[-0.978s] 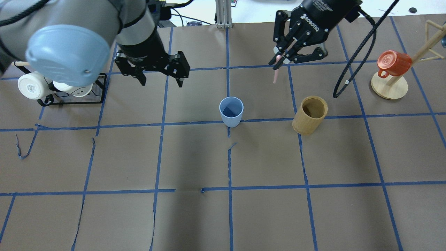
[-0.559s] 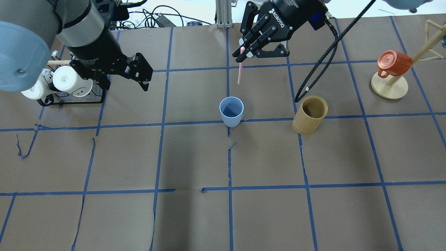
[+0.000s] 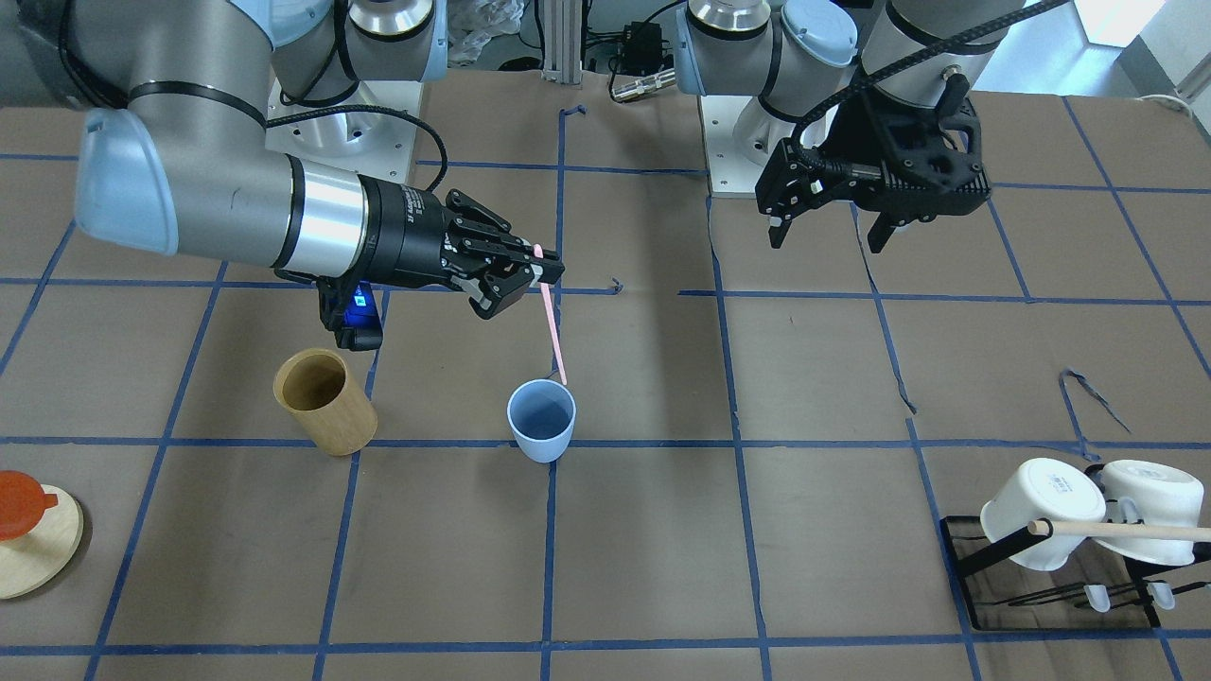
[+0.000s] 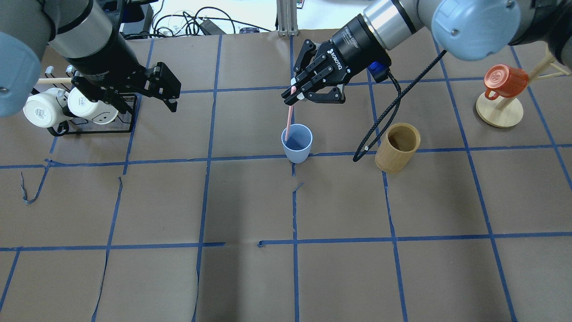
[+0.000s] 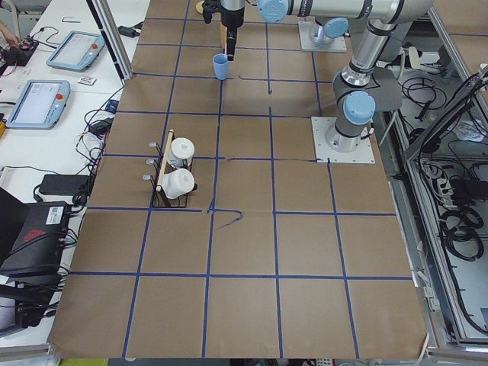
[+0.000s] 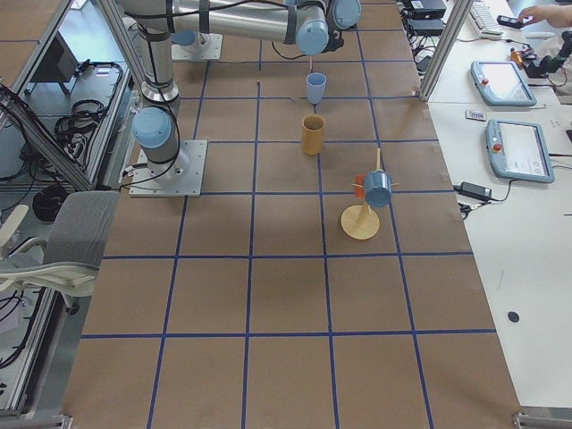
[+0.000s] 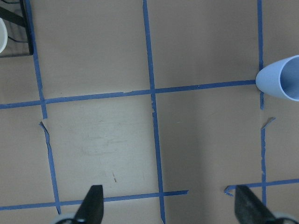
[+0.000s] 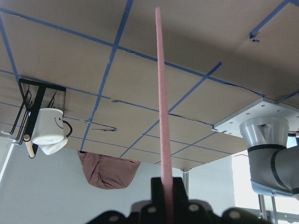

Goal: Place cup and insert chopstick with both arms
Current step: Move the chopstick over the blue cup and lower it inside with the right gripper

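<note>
The light-blue cup (image 4: 296,143) stands upright near the table's middle; it also shows in the front view (image 3: 541,421) and at the right edge of the left wrist view (image 7: 282,79). My right gripper (image 4: 292,91) (image 3: 537,270) is shut on the top of the pale-pink chopstick (image 4: 288,115) (image 3: 552,331) (image 8: 163,116). The stick hangs tilted, with its lower tip at the cup's rim on the robot's side. I cannot tell if the tip is inside. My left gripper (image 4: 143,105) (image 3: 825,236) (image 7: 170,205) is open and empty, above the table well to the cup's left.
A tan wooden holder (image 4: 397,147) stands to the right of the cup. A black rack with white mugs (image 4: 67,107) sits at the left, close to my left gripper. A wooden mug tree (image 4: 499,109) with a red mug (image 4: 505,80) stands at the far right.
My right gripper has carried the chopstick left and down, from beside the cup until its tip is at the cup's rim. My left arm has drawn back left toward the mug rack.
</note>
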Robot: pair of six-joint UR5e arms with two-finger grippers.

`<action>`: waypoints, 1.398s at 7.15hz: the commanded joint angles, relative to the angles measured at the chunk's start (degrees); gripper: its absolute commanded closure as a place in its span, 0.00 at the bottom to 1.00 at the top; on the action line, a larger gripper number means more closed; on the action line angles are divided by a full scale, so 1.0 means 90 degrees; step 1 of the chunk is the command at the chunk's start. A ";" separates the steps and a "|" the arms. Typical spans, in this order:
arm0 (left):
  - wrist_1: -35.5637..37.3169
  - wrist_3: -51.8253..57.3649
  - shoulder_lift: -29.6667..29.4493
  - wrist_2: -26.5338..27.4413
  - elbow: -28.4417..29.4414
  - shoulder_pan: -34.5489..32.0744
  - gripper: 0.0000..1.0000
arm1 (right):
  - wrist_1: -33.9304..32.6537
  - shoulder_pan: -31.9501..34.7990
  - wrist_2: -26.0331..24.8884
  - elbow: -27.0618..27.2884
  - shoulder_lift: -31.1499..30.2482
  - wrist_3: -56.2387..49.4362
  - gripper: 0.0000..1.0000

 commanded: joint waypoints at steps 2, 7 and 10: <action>0.0063 -0.0120 -0.0006 -0.0009 0.0029 0.0009 0.00 | -0.0917 0.0000 -0.0065 0.0045 0.0138 0.0822 1.00; 0.0063 -0.0120 0.0004 -0.0010 0.0019 0.0019 0.00 | -0.0829 0.0000 -0.0182 0.0250 0.0197 0.0842 0.85; 0.0053 -0.0120 0.0014 -0.0019 0.0000 0.0019 0.00 | -0.0849 -0.0010 -0.0641 0.0153 0.0080 0.0851 0.00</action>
